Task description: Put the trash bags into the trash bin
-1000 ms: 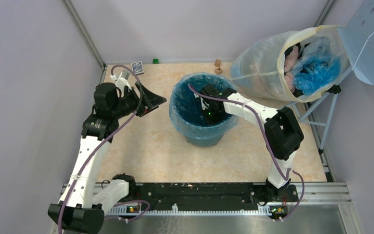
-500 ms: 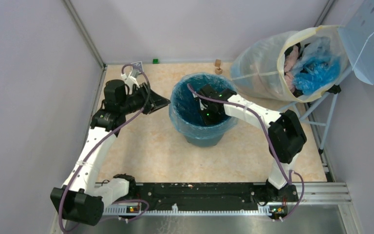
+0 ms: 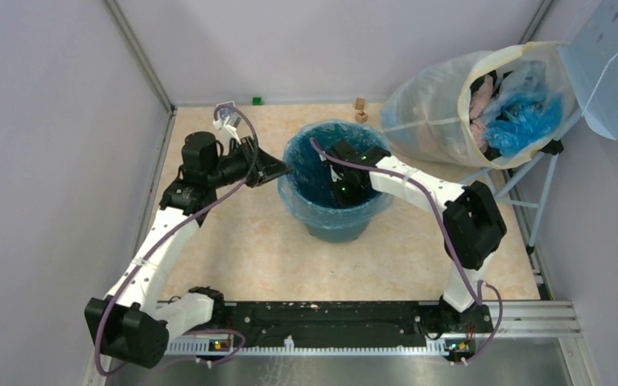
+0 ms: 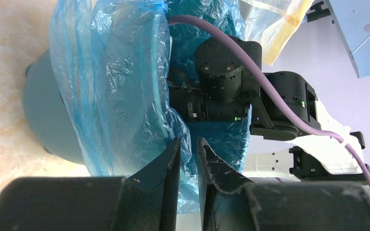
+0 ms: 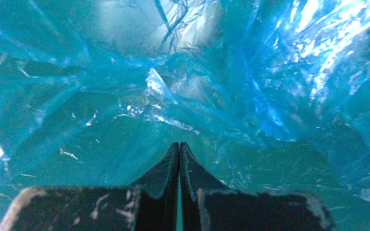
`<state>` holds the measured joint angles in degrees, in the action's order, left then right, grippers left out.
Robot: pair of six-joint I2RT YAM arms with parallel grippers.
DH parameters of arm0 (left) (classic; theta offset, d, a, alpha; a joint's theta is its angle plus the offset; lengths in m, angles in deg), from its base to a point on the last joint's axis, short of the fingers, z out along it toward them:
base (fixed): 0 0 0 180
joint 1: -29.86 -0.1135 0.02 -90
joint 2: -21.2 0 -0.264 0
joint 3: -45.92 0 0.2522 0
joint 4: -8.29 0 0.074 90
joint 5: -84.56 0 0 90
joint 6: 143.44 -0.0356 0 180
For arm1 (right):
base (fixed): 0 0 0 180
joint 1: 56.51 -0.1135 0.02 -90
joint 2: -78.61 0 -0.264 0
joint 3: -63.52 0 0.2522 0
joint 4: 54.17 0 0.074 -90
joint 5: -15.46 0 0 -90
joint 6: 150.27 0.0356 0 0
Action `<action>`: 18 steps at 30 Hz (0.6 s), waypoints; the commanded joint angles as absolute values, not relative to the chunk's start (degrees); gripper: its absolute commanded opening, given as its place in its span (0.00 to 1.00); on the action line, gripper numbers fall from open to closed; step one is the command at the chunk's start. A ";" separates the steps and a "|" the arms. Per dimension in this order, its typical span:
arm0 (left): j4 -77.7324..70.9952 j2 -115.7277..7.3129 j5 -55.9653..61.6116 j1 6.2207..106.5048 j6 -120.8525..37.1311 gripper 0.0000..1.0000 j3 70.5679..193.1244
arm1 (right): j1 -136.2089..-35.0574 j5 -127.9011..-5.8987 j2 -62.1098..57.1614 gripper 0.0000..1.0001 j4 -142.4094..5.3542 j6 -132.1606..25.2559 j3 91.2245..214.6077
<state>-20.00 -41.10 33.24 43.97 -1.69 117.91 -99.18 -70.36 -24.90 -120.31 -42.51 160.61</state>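
From above, the trash bin (image 3: 334, 229) stands mid-table (image 3: 241, 249). The light-blue trash bag (image 3: 291, 191) lines it, with its mouth folded out over the rim. The left claw (image 3: 283, 170) sits at the rim's left side, and the right claw (image 3: 343, 197) reaches down inside the bin.

In the left wrist view, the left claw's (image 4: 188, 143) jaws stand a narrow gap apart with bag film in the gap, where the overhang drapes the outer wall (whether they truly bite it I cannot tell). The step looks like gripping that overhang to settle it on the rim. Take one fold only and draw it gently down and outward, because film this thin could tear or drag the liner out.

In the right wrist view, the right claw (image 5: 178, 144) is pressed together and empty, just above crumpled film deep in the bin. It would serve best by holding the liner down.
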 commanded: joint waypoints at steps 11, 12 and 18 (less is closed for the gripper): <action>-15.79 -41.36 33.68 44.76 -0.36 0.25 114.49 | -106.92 -68.71 -26.06 0.00 -121.74 -40.05 165.17; -15.61 -41.21 33.52 44.80 -0.31 0.25 114.13 | -107.03 -68.35 -25.88 0.00 -121.54 -40.04 164.91; -14.81 -40.69 33.67 44.79 0.11 0.25 112.84 | -106.72 -69.68 -25.62 0.00 -121.98 -39.87 164.83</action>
<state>-13.77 -41.43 34.20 44.58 0.82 114.66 -106.74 -68.39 -25.92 -121.12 -40.52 162.91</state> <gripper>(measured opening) 0.247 0.003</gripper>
